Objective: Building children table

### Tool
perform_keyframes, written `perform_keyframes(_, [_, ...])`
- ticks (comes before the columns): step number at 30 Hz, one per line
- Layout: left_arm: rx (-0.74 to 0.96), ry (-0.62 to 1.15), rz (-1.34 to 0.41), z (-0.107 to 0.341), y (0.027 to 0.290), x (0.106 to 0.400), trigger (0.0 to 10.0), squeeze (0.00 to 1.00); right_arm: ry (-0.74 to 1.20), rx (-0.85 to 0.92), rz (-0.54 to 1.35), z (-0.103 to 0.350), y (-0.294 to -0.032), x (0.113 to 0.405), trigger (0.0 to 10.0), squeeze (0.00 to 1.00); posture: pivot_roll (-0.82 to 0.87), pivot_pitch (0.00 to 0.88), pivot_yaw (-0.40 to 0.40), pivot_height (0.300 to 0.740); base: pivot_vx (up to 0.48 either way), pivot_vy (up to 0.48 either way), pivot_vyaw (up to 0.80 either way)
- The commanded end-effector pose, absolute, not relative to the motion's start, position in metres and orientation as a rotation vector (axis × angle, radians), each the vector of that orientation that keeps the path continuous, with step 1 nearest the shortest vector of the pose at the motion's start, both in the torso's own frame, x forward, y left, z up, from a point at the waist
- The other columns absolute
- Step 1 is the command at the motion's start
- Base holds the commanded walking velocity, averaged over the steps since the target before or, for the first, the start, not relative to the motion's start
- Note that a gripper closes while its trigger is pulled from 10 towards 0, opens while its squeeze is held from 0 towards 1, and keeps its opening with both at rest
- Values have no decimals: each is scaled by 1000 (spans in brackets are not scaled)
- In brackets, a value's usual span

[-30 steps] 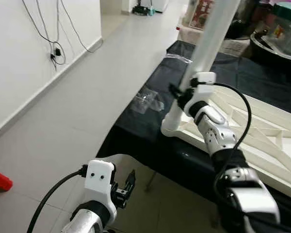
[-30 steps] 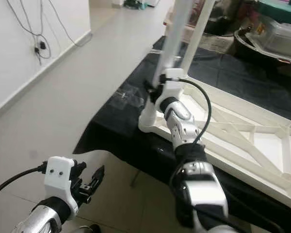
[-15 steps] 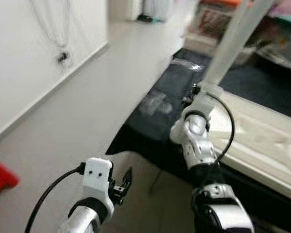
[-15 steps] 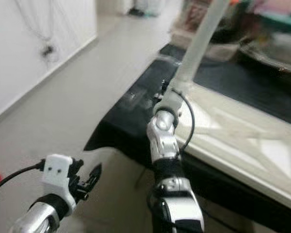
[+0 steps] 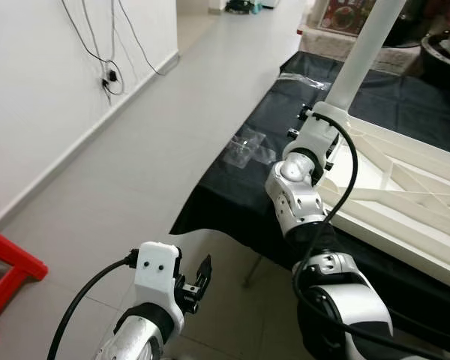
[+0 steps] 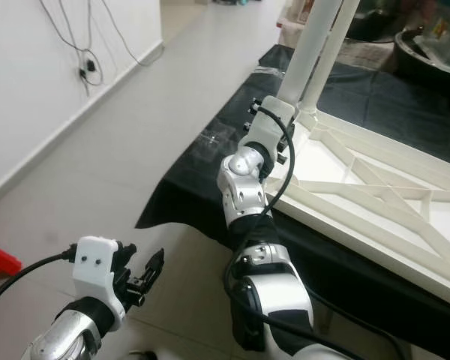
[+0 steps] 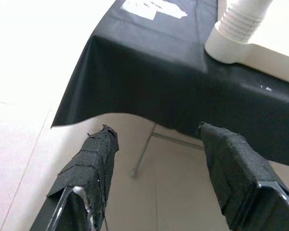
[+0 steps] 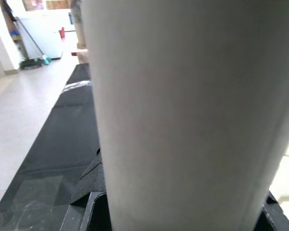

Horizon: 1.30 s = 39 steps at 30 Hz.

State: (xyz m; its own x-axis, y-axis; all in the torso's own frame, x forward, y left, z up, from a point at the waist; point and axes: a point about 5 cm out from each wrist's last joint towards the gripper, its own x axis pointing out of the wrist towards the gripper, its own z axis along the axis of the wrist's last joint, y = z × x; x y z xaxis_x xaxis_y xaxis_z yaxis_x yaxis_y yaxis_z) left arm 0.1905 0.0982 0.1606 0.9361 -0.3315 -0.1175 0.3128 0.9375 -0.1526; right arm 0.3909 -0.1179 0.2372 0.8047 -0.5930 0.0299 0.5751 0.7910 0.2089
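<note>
We note the white table top (image 5: 405, 187) lying upside down on a surface draped in black cloth (image 5: 240, 195), its ribbed underside facing up and its long axis running away from the near left corner toward the right. At that near corner a white table leg (image 5: 360, 56) stands seated in the corner socket, its long axis pointing up and leaning slightly to the right; in the right eye view a second white leg (image 6: 334, 49) rises just behind it. The right gripper (image 5: 315, 127) sits at the base of the near leg, and in the right wrist view the leg's white shaft (image 8: 192, 115) runs between the black fingers (image 8: 91, 192), which sit against it on both sides, so we record it as clenched on the leg. The left gripper (image 5: 199, 277) hangs low over the tiled floor (image 5: 135, 180), off the near edge of the surface, fingers spread apart with nothing between them. A clear plastic bag (image 5: 247, 146) lies on the cloth just left of the leg's base; we cannot tell what is in it. Cables (image 5: 105, 45) hang down the white wall, and a red item (image 5: 7, 277) stands on the floor at far left.
</note>
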Motion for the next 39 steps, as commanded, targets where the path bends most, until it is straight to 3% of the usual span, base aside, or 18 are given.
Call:
perform_keyframes(1, [-131,157,-331,158,97,188,10000,0,155,206,-735,180,-133,384,10000,0,243,170,-121,740,0,0,0])
perform_keyframes(9, [-129,157,-329,158,98,189,10000,0,70,199,-723,189,-120,382,10000,0,243,167,-121,740,0,0,0])
perform_keyframes(13, [-127,157,-329,158,98,190,10000,0,-84,210,-632,216,-112,384,10000,0,245,166,-120,740,0,0,0])
perform_keyframes(15, [-125,155,-328,157,98,191,10000,0,-245,204,-604,255,-114,386,10000,0,243,162,-119,740,0,0,0])
perform_keyframes(22, [-132,159,-322,157,99,194,10000,0,-405,204,-498,296,-114,385,10000,0,246,145,-120,740,0,0,0])
perform_keyframes(23, [-118,151,-313,159,101,197,10000,1000,-466,219,-409,309,-112,383,10000,0,246,139,-121,740,0,0,0])
perform_keyframes(25, [-119,147,-315,159,102,199,10000,1000,-509,236,-311,317,-107,380,10000,0,247,130,-120,740,0,0,0])
perform_keyframes(27, [-50,112,-323,164,105,206,10000,1000,-508,281,-96,320,-93,375,10000,0,242,118,-114,740,0,0,0])
perform_keyframes(30, [-4,101,-319,166,107,209,10000,1000,-487,310,-21,317,-87,374,10000,0,242,118,-114,740,0,0,0])
perform_keyframes(31, [106,83,-305,169,112,218,10000,1000,-437,321,80,306,-78,371,10000,0,235,102,-109,740,0,0,0])
perform_keyframes(32, [280,43,-290,177,120,240,10000,0,-339,338,233,279,-66,359,10000,0,235,97,-109,740,0,0,0])
perform_keyframes(39, [368,22,-313,179,128,266,10000,0,-228,390,400,253,-55,341,10000,0,226,77,-106,740,0,0,0])
